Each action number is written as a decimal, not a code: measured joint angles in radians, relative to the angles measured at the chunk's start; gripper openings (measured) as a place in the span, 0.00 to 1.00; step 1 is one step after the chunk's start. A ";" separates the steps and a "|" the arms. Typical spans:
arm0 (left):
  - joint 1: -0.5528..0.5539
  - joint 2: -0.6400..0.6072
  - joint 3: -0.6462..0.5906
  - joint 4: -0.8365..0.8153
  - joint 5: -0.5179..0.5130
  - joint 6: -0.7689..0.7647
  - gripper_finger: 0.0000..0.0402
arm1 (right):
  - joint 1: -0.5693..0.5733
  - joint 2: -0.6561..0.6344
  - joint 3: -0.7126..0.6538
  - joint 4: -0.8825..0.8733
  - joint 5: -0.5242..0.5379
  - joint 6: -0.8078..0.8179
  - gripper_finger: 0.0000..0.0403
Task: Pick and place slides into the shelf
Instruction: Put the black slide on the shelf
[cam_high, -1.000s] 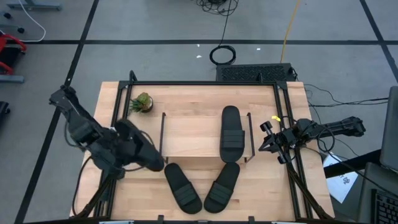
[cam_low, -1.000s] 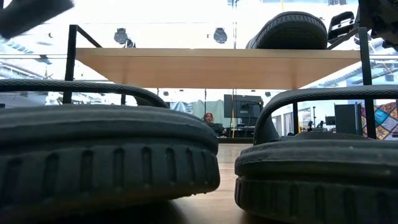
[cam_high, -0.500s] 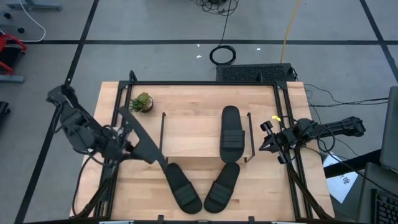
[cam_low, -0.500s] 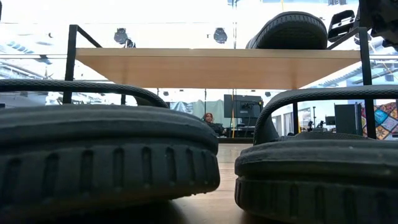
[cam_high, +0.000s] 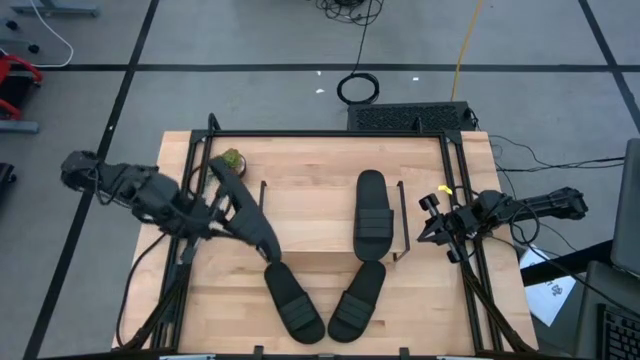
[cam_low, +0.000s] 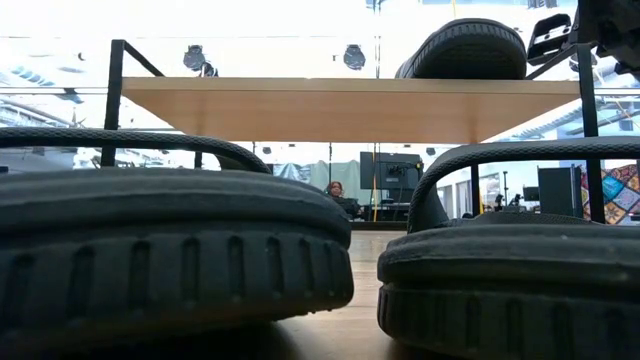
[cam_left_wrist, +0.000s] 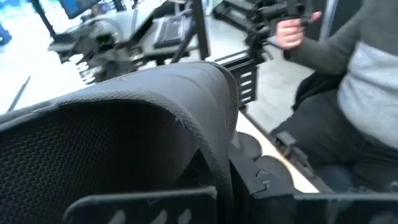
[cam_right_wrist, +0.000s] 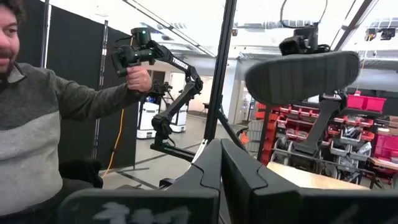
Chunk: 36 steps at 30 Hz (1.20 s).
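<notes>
My left gripper (cam_high: 212, 210) is shut on one black slide (cam_high: 245, 212), held above the table just left of the shelf (cam_high: 310, 210). This slide fills the left wrist view (cam_left_wrist: 155, 124) and shows far off in the right wrist view (cam_right_wrist: 301, 74). A second slide (cam_high: 371, 215) lies sole down on the shelf's top board (cam_low: 350, 108), right half. Two more slides (cam_high: 293, 300) (cam_high: 358, 300) rest on their soles on the table before the shelf, large in the low view (cam_low: 170, 260) (cam_low: 510, 270). My right gripper (cam_high: 432, 228) waits shut beside the shelf's right frame. My left gripper holds the slide about halfway along its length (cam_high: 226, 208), coming at it level from the table's left. The slide is lifted clear and stands on edge, running from far-left to near-right. In the left wrist view the slide hides the fingertips, so the exact hold cannot be told.
A small potted plant (cam_high: 229, 163) stands at the table's far left, close to the held slide's far end. The table's black frame (cam_high: 330, 133) runs along its edges. A person (cam_right_wrist: 37, 124) holding a hand controller sits at the table's near side.
My left arm has swung toward the table's far edge and turned its wrist. The held slide has gone from lying nearly flat to standing on edge, and it has moved up and a little right, toward the shelf's left frame. My right arm has kept still.
</notes>
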<state>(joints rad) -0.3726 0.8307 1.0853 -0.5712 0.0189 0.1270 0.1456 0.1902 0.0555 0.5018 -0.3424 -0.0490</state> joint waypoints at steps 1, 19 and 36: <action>0.028 -0.008 0.004 -0.025 0.018 0.000 0.00 | 0.000 0.000 0.000 0.001 0.000 -0.008 0.00; 0.633 0.347 0.398 -0.359 0.595 0.279 0.00 | 0.000 0.015 0.000 0.025 0.106 -0.151 0.00; 0.717 0.979 1.040 -1.004 0.759 0.430 0.00 | 0.000 0.016 0.000 0.010 0.106 -0.109 0.00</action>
<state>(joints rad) 0.3443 1.8092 2.1254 -1.5753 0.7778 0.5571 0.1455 0.2062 0.0556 0.5119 -0.2367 -0.1583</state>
